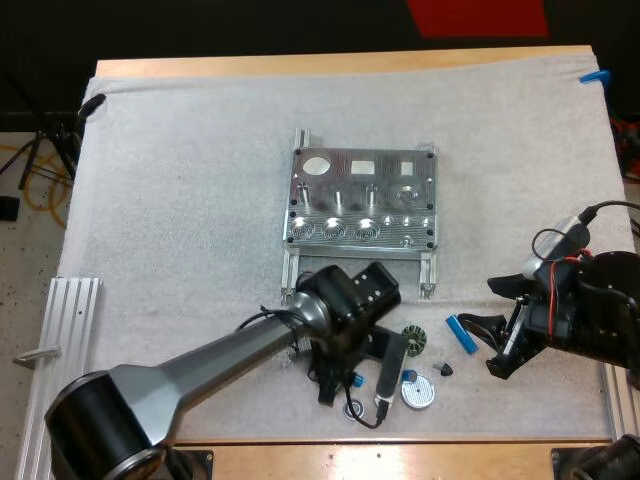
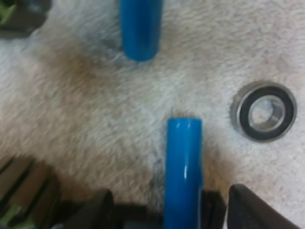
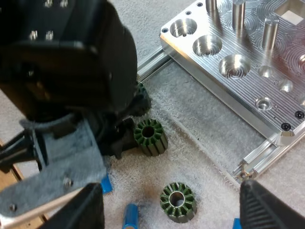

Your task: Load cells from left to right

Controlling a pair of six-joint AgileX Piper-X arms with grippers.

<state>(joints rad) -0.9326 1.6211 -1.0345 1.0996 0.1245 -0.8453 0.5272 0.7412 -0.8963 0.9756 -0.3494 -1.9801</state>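
White mat (image 1: 180,200), fixture (image 1: 362,200) centred, sockets (image 3: 208,45) empty. Astride a blue cell (image 2: 183,157) near the fixture, the left end effector (image 2: 171,199) is seen released; right end effector (image 1: 497,327) likewise released. Pickup judged underway; closure needed next.

Fixture (image 1: 362,200) x1; green slotted cores (image 3: 150,137) (image 3: 178,202) x3; blue cyls (image 2: 183,167) (image 2: 140,28) (image 1: 461,333) x3 min; bearing ring (image 2: 263,111) x1; white disc (image 1: 418,392) x1.
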